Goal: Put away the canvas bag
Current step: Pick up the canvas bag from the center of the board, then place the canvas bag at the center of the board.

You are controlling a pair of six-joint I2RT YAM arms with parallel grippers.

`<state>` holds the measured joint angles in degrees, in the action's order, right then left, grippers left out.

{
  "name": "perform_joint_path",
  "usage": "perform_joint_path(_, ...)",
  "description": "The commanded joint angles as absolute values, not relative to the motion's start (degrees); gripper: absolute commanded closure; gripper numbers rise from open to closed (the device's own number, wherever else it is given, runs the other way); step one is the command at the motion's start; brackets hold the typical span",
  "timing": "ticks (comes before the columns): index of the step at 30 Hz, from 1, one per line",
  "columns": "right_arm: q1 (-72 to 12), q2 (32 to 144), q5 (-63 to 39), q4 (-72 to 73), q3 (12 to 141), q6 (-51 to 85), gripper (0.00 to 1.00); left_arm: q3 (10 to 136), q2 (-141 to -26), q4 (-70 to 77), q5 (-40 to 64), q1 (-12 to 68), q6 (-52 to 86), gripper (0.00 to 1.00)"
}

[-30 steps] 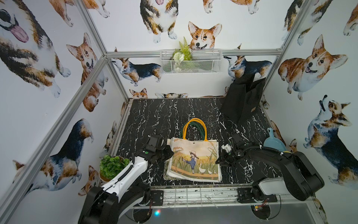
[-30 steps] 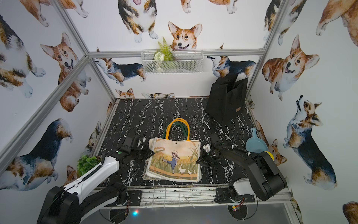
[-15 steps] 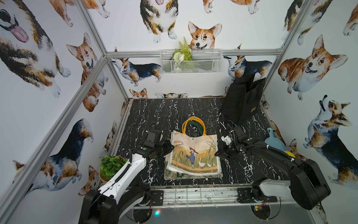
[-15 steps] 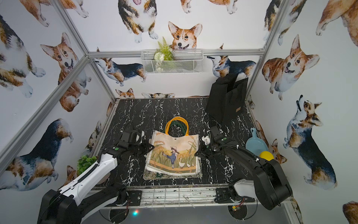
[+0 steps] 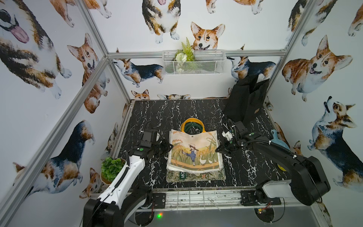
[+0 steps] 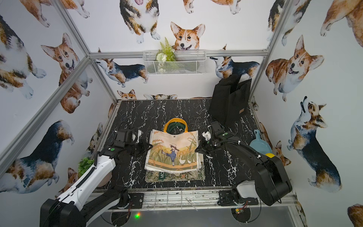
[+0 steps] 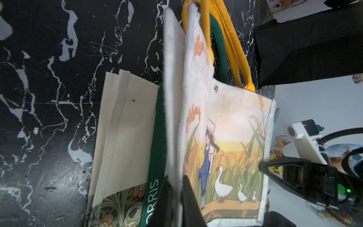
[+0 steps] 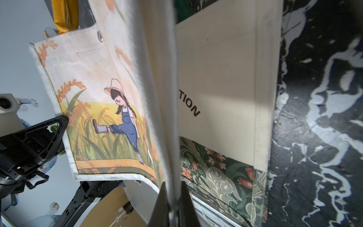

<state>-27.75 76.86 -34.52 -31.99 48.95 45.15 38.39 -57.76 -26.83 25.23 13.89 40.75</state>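
One canvas bag (image 5: 194, 151), printed, yellow handles; clamped tight at either side edge by left jaws and right jaws, stretched flat between them. Below, between the jaws: folded bags (image 5: 196, 175) on surface (image 5: 157, 114). Handling, judged: light, soft, prone to sagging mid-span; seamed side edges firmest for holding. Beyond right jaws: upright black bag (image 5: 245, 102).

Just ahead of the right gripper (image 8: 173, 196), the canvas bag's (image 8: 155, 88) pinched edge blurs out and covers the cream bag's (image 8: 225, 78) lettering; I read only "TION". Well behind it, the arm (image 6: 245, 151) half-hides a yellow thing (image 6: 269, 155).
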Motion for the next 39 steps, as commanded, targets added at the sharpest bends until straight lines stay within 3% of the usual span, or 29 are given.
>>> perform_joint_path(1,-27.7,75.6,-34.4,-32.4,48.7,45.5,1.00,37.9,-57.3,-28.3,27.6,13.6,40.2,1.00)
perform_joint_path(14,-28.3,74.0,-35.5,-27.3,40.0,48.2,1.00,29.0,-53.8,-25.2,27.5,13.6,43.7,1.00)
perform_joint_path(39,-28.4,77.1,-33.7,-25.8,37.8,46.8,1.00,25.2,-57.5,-22.3,27.3,13.6,43.8,1.00)
